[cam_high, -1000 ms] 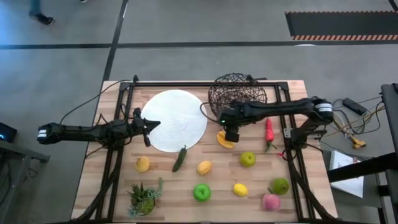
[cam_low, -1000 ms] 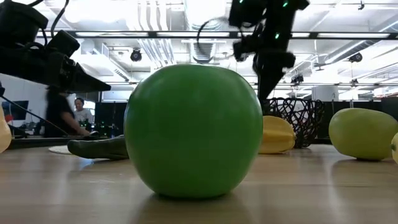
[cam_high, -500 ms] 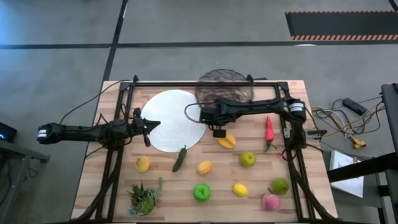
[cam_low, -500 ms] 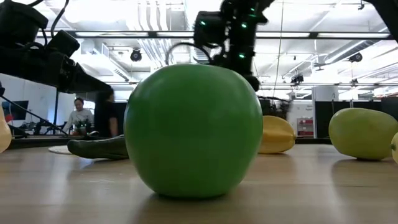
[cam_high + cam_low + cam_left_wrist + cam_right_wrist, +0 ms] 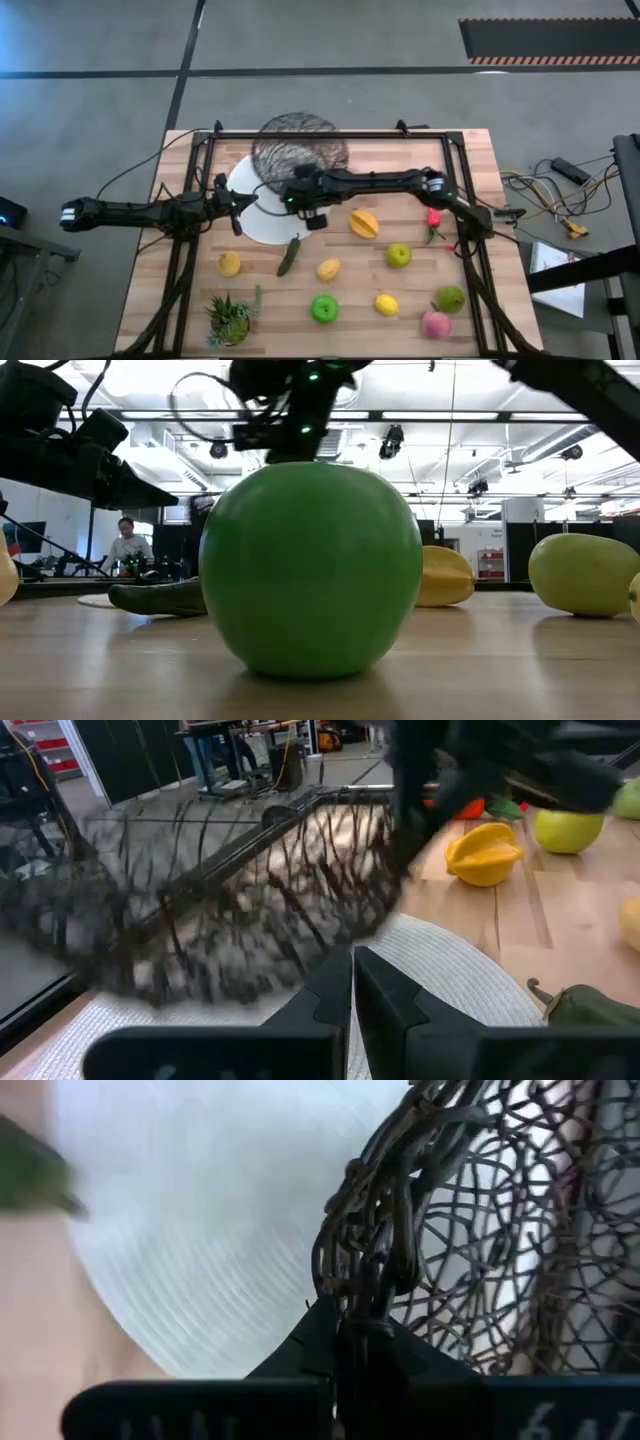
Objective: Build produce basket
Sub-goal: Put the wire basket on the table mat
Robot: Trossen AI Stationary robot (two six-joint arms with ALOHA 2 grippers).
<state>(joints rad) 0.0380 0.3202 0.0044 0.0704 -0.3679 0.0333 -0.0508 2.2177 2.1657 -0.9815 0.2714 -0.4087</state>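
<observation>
Hanging from the right gripper [image 5: 296, 193], the basket [image 5: 298, 152] is carried above the far part of the white plate [image 5: 262, 222], its rim pinched between the closed fingers [image 5: 340, 1348] on the side nearest them. The mesh shows blurred in the high and left wrist views, so whether its base touches the plate cannot be told. The right arm [image 5: 385, 182] reaches long and nearly flat across the table from its mount, its wrist over the plate's right edge.

Beside those fingers, toward the near side, lie the dark green pepper [image 5: 289, 255] and the orange piece [image 5: 364, 222]; the red piece with green top [image 5: 433, 217] sits partly under the arm. Farther out rest the yellow-orange fruit [image 5: 328, 268], the green apple [image 5: 324, 309], the lemon [image 5: 386, 304] and the pink fruit [image 5: 435, 323].

The left gripper [image 5: 243, 202] waits at the plate's left edge, fingers [image 5: 330, 995] closed on nothing, with the basket just ahead of its tips. In the low view the green apple looms large in the centre, with the table showing on both sides and the plate's edge at left.
</observation>
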